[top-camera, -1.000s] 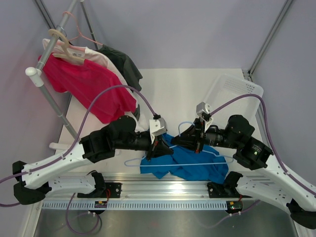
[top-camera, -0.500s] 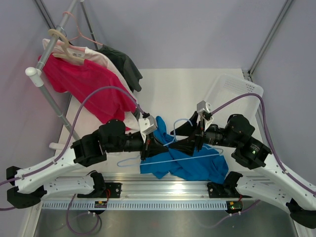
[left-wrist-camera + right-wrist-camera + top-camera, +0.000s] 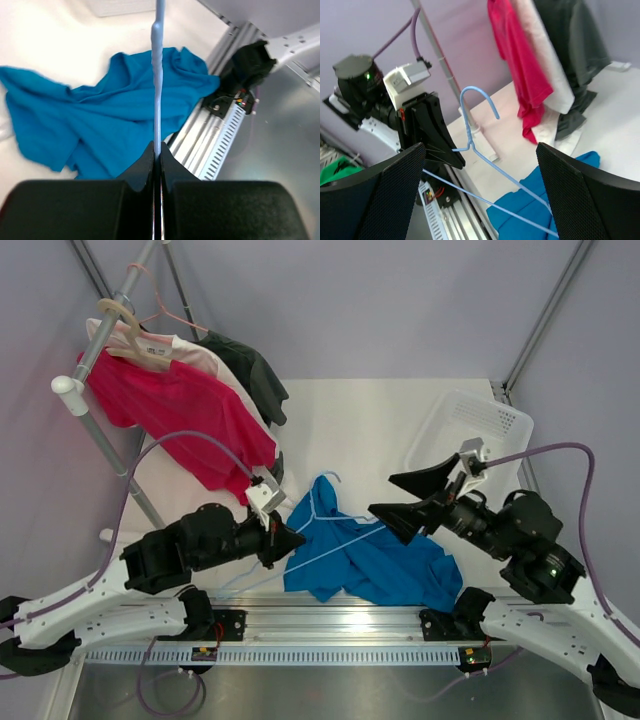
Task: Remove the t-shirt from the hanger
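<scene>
- The left pincer (image 3: pixel 286 538) is clamped tight on the pale-blue wire hanger (image 3: pixel 157 75). It grips one shoulder wire, just beside the neck, and its wrist view shows both fingers pressed together with the wire running straight out between them.
- The hanger is held up off the desk (image 3: pixel 360 420) and tilted. Its hook is bare and points toward the far edge, while the other shoulder wire reaches out through the air above the cloth.
- The bright blue t-shirt (image 3: pixel 380 565) lies crumpled on the desk close to the near edge, about midway along it, between the two arms. One fold of it rises to a peak close to the hook.
- The hanger's lower end is neither inside the t-shirt nor resting on it.
- The right pincer (image 3: pixel 385 495) has its fingers spread wide apart with nothing between them. It hangs above the right part of the t-shirt and points across at the hanger and the left pincer.
- A white plastic basket (image 3: pixel 490 420) sits at the far right corner of the desk, well apart from the t-shirt.
- A clothes rail (image 3: pixel 118 460) stands at the far left corner.
- On the rail hang a magenta-pink shirt (image 3: pixel 180 410), a white garment (image 3: pixel 215 365) just behind it on a beige wooden hanger (image 3: pixel 135 345), and a dark grey-green shirt (image 3: pixel 250 375) farthest along.
</scene>
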Robot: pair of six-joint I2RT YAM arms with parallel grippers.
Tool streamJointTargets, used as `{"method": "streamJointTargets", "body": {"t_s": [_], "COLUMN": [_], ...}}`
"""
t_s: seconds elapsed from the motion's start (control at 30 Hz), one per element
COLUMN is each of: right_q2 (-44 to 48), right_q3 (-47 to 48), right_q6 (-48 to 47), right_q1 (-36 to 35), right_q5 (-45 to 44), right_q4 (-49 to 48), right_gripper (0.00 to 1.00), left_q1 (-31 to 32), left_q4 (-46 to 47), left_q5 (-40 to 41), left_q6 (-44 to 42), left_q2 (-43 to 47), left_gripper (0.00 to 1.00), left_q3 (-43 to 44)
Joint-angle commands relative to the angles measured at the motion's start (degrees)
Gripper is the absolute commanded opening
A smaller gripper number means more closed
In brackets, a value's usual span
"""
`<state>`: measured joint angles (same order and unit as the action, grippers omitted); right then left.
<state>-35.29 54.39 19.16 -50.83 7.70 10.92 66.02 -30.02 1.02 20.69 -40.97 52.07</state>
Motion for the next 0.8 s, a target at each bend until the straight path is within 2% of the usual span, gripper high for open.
{"method": "streamJointTargets", "body": {"t_s": [0.0,0.1,0.23,0.3,0.37,0.43,0.6,0.73,0.77], "right_q2": [4.9,9.7,14.9,15.1,14.9,14.8,14.9,14.3,14.0], "right_q3": [1.3,1.0,2.6,4.4,6.9,8.5,10.7,12.8,13.5], "right_q6": [2.5,3.8,4.7,4.9,5.3,5.5,5.8,5.1,4.9], "right_q1": [0.2,0.2,0.2,0.3,0.3,0.3,0.3,0.3,0.3], "right_q5": [-11.6,-16.4,-18.3,-18.9,-18.8,-18.7,-19.1,-20.1,-20.5], "right_q4": [1.9,3.8,6.5,10.2,13.3,14.8,17.7,19.8,21.0], "right_gripper": [1.0,0.99,0.99,1.0,0.99,0.99,0.99,1.0,1.0], "left_q1": [0.1,0.1,0.0,0.1,0.2,0.2,0.2,0.2,0.2], "left_q4": [-4.9,-11.7,-19.6,-25.6,-31.1,-33.9,-47.1,-53.7,-57.7], "left_q5": [11.9,18.7,21.8,24.0,30.2,31.7,41.5,44.7,45.4], "left_q6": [3.9,8.1,14.7,16.7,22.2,24.1,34.7,40.6,42.1], "left_q2": [4.2,6.9,9.1,10.2,11.6,12.7,10.4,10.0,9.4], "left_gripper": [0.0,0.0,0.0,0.0,0.0,0.0,0.0,0.0,0.0], "left_q3": [-0.7,-0.7,-0.9,-0.5,1.3,2.4,9.0,12.3,13.3]}}
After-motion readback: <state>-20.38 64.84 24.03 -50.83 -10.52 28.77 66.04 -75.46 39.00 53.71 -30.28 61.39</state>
